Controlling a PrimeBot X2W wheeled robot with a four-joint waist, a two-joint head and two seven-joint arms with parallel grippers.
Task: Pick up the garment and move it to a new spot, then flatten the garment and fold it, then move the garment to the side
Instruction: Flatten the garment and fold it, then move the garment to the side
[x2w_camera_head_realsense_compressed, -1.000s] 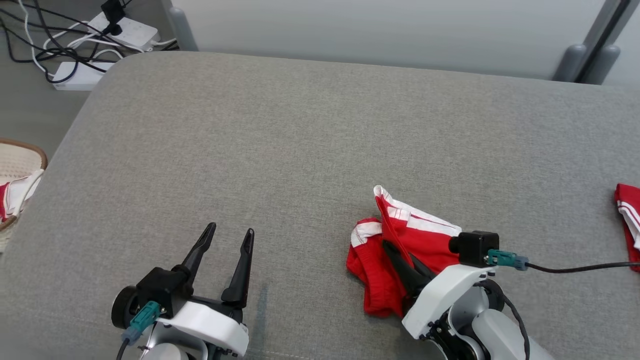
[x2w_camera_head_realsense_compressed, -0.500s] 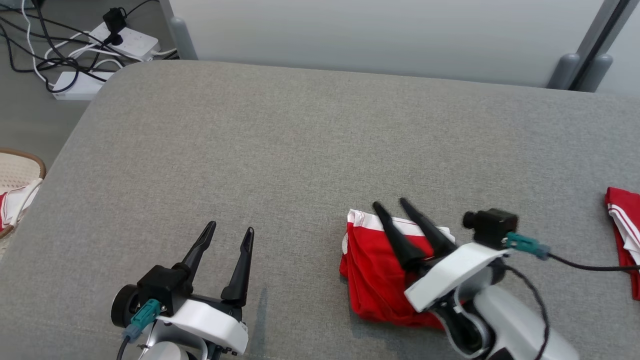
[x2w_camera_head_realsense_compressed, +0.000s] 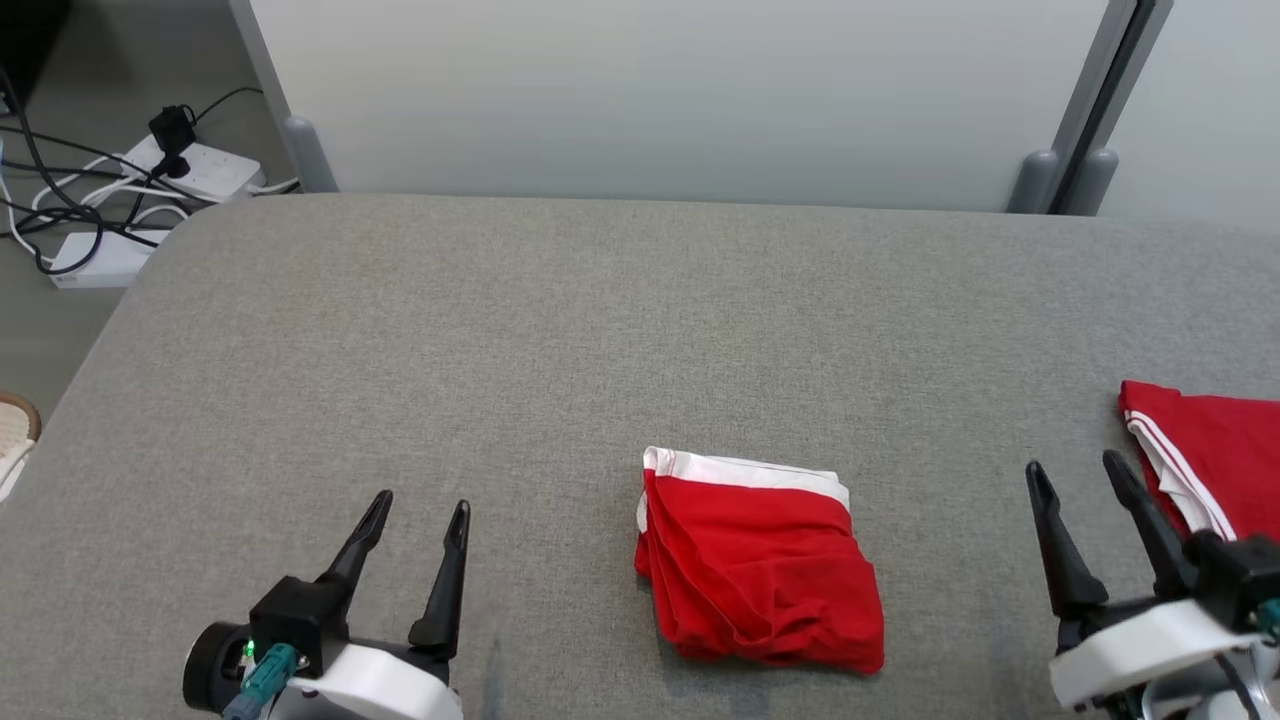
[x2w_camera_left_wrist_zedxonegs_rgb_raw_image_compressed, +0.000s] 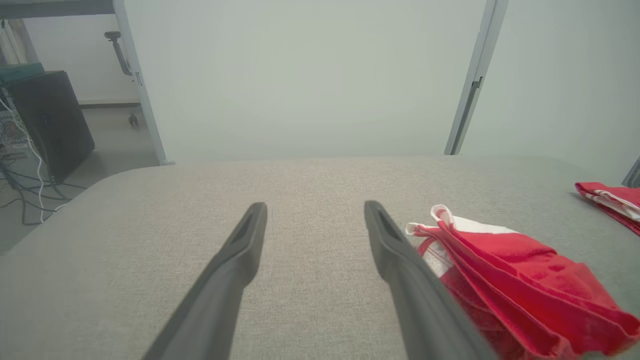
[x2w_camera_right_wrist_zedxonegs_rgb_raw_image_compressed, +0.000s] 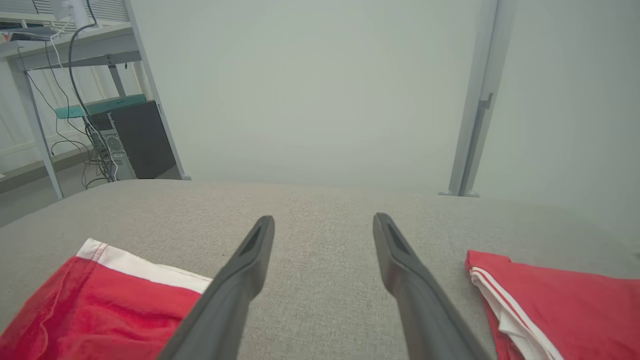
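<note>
The garment (x2w_camera_head_realsense_compressed: 760, 565) is red with a white band, folded into a compact square on the grey cushion, near the front middle. It also shows in the left wrist view as the garment (x2w_camera_left_wrist_zedxonegs_rgb_raw_image_compressed: 505, 270) to the right of the fingers, and in the right wrist view as the garment (x2w_camera_right_wrist_zedxonegs_rgb_raw_image_compressed: 100, 305) at the lower left. My left gripper (x2w_camera_head_realsense_compressed: 418, 510) stands open at the lower left, well apart from it. My right gripper (x2w_camera_head_realsense_compressed: 1075, 475) stands open at the lower right, clear of the cloth, nothing between its fingers.
A second folded red and white garment (x2w_camera_head_realsense_compressed: 1205, 460) lies at the cushion's right edge, just beside my right gripper. Power strips and cables (x2w_camera_head_realsense_compressed: 150, 190) lie on the floor at the back left. A woven basket rim (x2w_camera_head_realsense_compressed: 15, 425) peeks in at the far left.
My right gripper let go of the garment, opened and drew back to the right. The cloth now lies folded flat. The head camera has shifted, moving the whole picture.
</note>
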